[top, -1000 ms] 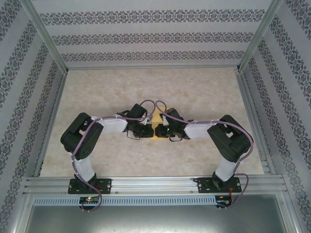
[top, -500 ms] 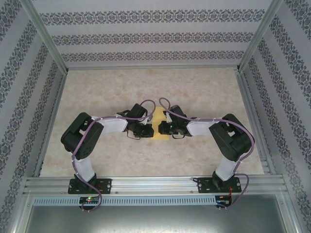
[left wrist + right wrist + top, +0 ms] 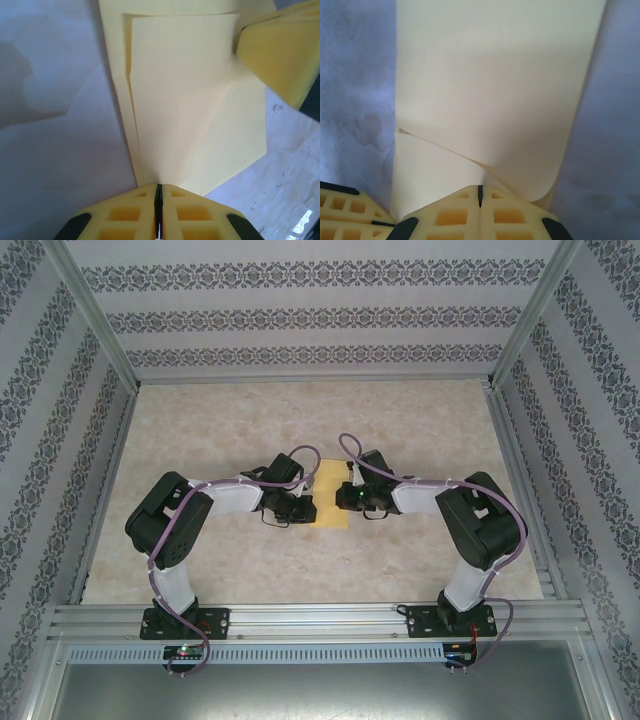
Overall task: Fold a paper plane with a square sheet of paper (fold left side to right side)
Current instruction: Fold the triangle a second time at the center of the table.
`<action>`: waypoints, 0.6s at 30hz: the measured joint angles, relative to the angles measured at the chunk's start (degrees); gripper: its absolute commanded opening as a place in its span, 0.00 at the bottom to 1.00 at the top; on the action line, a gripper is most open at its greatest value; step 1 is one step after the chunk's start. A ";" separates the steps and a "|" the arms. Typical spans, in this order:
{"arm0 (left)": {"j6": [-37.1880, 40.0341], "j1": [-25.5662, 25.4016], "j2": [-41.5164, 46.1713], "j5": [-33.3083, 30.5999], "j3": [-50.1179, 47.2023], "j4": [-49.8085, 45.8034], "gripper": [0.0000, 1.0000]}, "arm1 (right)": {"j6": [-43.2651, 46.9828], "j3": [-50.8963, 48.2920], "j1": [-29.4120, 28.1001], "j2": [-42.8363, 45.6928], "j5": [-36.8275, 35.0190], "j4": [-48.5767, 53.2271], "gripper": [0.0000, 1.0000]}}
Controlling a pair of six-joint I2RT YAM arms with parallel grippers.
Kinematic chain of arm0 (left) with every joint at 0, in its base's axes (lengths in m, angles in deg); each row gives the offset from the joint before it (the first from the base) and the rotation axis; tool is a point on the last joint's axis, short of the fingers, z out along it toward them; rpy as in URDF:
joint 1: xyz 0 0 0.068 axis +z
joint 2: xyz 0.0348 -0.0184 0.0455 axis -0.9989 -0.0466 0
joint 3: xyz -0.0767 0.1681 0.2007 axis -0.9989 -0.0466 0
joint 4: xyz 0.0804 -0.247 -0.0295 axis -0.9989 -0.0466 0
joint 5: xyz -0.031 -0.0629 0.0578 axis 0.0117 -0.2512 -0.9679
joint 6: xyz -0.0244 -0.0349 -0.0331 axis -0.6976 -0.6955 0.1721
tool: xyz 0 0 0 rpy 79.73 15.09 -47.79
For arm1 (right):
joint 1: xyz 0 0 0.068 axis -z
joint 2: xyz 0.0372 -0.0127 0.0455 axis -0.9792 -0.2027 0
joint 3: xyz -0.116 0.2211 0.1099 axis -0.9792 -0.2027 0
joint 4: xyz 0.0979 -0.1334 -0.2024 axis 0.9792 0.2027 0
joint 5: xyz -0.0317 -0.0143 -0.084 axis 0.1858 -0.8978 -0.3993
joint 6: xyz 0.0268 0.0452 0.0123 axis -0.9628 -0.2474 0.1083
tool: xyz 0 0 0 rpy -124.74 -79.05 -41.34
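The square sheet of paper [image 3: 329, 516] lies folded on the table between my two grippers, a pale yellow strip with layered flaps. In the left wrist view the paper [image 3: 190, 100] shows overlapping creased layers that run up to my left gripper [image 3: 158, 186], which is shut with its tips down on the paper's near corner. My right gripper [image 3: 480, 187] is shut too, its tips on the paper [image 3: 490, 90], where one flap curls up at the lower right. From above, the left gripper [image 3: 307, 506] and right gripper [image 3: 347, 498] face each other across the sheet.
The marble-patterned table [image 3: 420, 430] stretches behind and to both sides of the paper. Patterned walls and a metal frame [image 3: 100, 330] close it in. A finger of the right gripper [image 3: 280, 55] shows in the left wrist view, and the left gripper's fingers [image 3: 345, 210] show in the right wrist view.
My right gripper has slid to the right across the paper, away from the left gripper, uncovering more of the yellow sheet. The left arm has stayed in place.
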 measured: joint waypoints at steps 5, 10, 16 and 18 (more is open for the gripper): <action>0.20 -0.02 -0.02 -0.02 0.20 -0.28 0.12 | 0.92 0.02 2.27 0.00 0.59 0.31 0.00; 0.39 -0.02 -0.09 -0.02 0.28 -0.44 0.12 | 1.77 0.68 4.28 -0.13 0.74 1.40 0.00; 0.39 -0.02 -0.09 -0.02 0.37 -0.48 0.12 | 2.82 1.64 6.95 -0.28 0.39 2.97 0.00; 0.39 -0.04 -0.09 -0.02 0.37 -0.48 0.12 | 2.82 1.64 7.21 0.33 -0.07 3.67 0.00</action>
